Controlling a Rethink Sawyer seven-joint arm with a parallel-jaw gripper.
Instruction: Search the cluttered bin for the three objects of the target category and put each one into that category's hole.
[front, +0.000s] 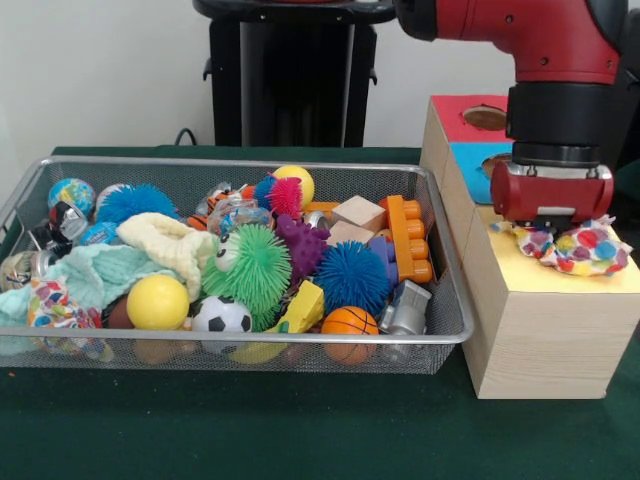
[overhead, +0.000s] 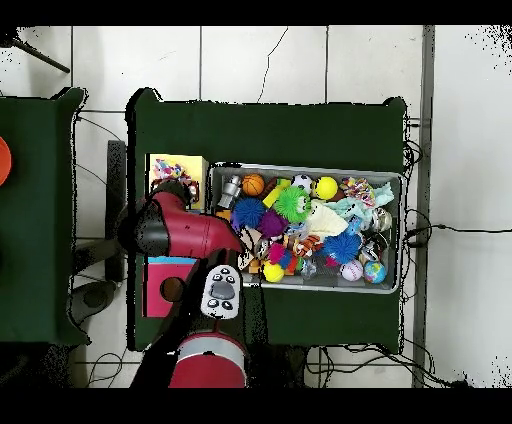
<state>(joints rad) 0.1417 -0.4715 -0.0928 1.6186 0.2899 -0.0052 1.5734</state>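
My gripper (front: 552, 224) hangs at a tilt over the yellow panel (front: 530, 272) of the pale wooden box, right of the bin. A white cloth with red, blue, yellow and orange patches (front: 578, 248) lies crumpled on that panel directly under the gripper and touches it. The yellow panel's hole is hidden beneath the cloth and gripper. A second patterned white cloth (front: 48, 303) lies in the front left corner of the wire mesh bin (front: 250, 340). A mint cloth (front: 100, 272) and a cream cloth (front: 172, 243) lie beside it. In the overhead view the arm (overhead: 180, 222) covers the gripper.
Behind the yellow panel stand the blue panel (front: 478, 158) and the red panel with its hole (front: 485, 117). The bin holds spiky balls, smooth balls, wooden blocks, an orange brick (front: 410, 238) and other toys. The robot's pedestal (front: 292, 75) stands at the table's far side.
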